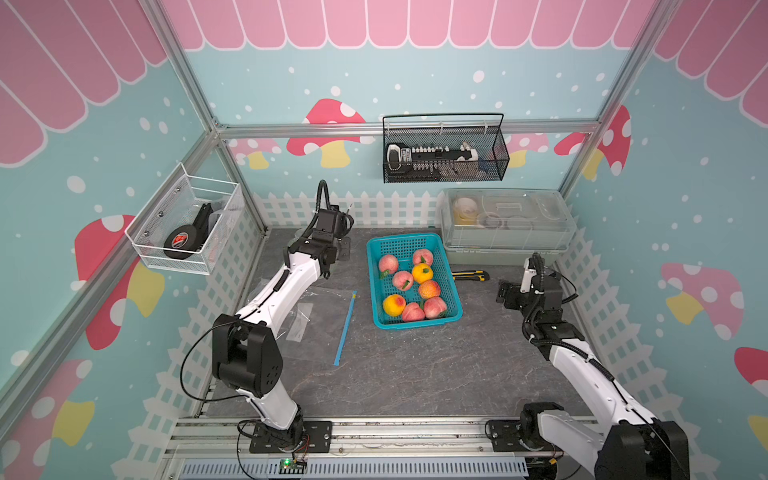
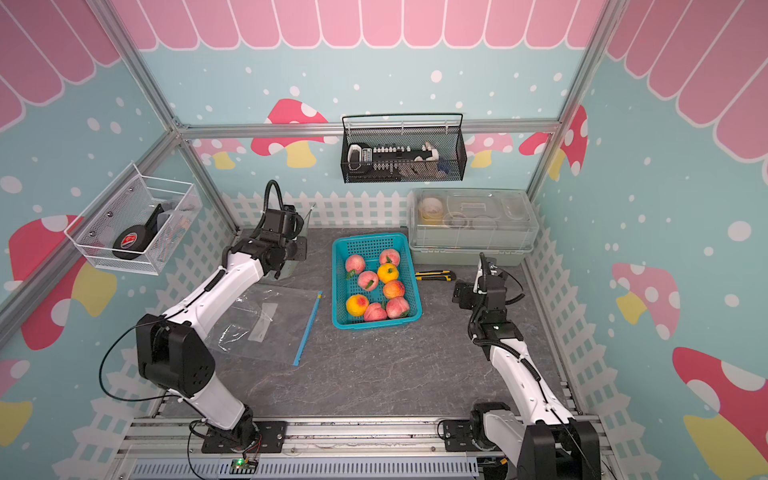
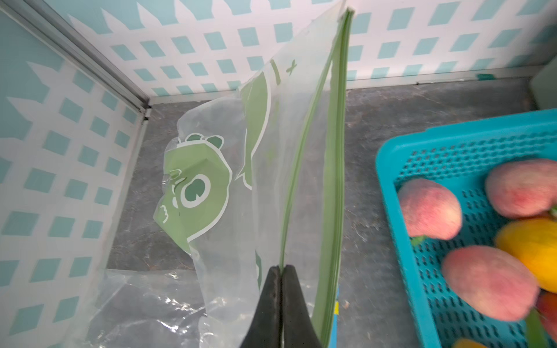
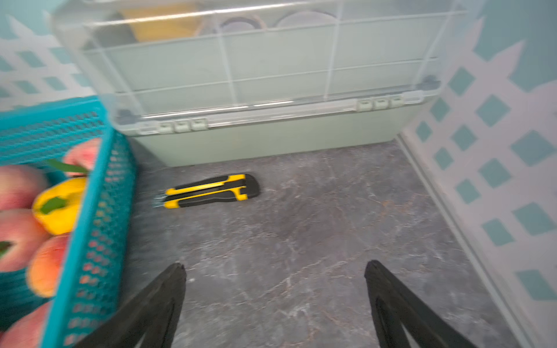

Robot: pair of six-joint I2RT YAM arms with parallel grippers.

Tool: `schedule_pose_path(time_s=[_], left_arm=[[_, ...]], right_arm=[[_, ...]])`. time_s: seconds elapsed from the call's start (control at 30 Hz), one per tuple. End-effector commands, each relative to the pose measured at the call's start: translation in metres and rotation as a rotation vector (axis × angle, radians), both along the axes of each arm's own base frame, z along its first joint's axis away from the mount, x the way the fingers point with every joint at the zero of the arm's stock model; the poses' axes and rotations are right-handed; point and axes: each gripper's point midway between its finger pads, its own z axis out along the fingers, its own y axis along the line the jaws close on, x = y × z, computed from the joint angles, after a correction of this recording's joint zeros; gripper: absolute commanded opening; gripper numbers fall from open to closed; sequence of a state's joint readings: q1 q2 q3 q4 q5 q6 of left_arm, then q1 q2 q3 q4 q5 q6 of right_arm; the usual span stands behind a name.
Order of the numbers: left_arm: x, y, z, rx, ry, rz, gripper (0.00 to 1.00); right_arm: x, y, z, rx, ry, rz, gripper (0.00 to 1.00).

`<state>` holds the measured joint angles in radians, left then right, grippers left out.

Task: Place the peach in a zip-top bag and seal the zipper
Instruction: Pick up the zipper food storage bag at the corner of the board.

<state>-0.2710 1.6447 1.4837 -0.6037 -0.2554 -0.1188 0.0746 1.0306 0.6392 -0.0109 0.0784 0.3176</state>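
Presently the bag-preparation step appears to be in hand: every peach is inside the teal basket [image 1: 399,240], and no bag is seen open to receive one.

Left gripper [image 3: 281,266]: the jaws are pressed together on a clear zip-top bag [image 3: 301,150] printed with a green panda, pinching it just beside the green zipper strip. The bag is held up edge-on, beyond the basket's far corner on the left-arm side. Whether its lower end rests on the table [image 1: 415,374], and whether its mouth is parted, cannot be told.

Second bag [image 2: 266,320]: clear with a blue zipper, it lies flat on the table beside the basket on the left-arm side, with neither gripper on it.

Peaches [image 1: 403,280]: pink and yellow fruit, all lying in the basket.

Right gripper [image 4: 274,266]: the jaws are spread wide, holding and touching nothing. It hovers over bare table on the basket's right-arm side, near a yellow-and-black utility knife [image 4: 211,190]. The knife lies just beside the basket, in front of a lidded storage box [image 4: 271,144].

Next move, as a judgement: the held bag's mouth needs parting before any fruit goes in. That calls for the right gripper either to take the opposite lip or to lift one peach from the basket with a wide, gentle grip on the round fruit. Meanwhile the left gripper would present the mouth toward the basket.
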Motion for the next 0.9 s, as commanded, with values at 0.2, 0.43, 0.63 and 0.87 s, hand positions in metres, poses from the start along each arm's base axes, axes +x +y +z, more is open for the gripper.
schedule_pose_path(time_s=[0.2,0.43,0.63,0.87], left_arm=[[-0.056,-0.049,0.027,-0.339,0.019,-0.162,0.00],[-0.078,-0.056,0.038,-0.430,0.016,-0.150,0.00],[-0.078,-0.064,0.040,-0.473,0.023,-0.142,0.00],[-0.073,-0.069,0.038,-0.476,0.024,-0.118,0.00]], right_arm=[[-0.015,0.131,0.040,0.192,0.026,0.426,0.91],[-0.004,0.225,0.065,0.258,0.024,0.634,0.86],[0.018,0.295,0.077,0.269,0.038,0.722,0.81],[0.037,0.352,0.089,0.309,0.058,0.813,0.77]])
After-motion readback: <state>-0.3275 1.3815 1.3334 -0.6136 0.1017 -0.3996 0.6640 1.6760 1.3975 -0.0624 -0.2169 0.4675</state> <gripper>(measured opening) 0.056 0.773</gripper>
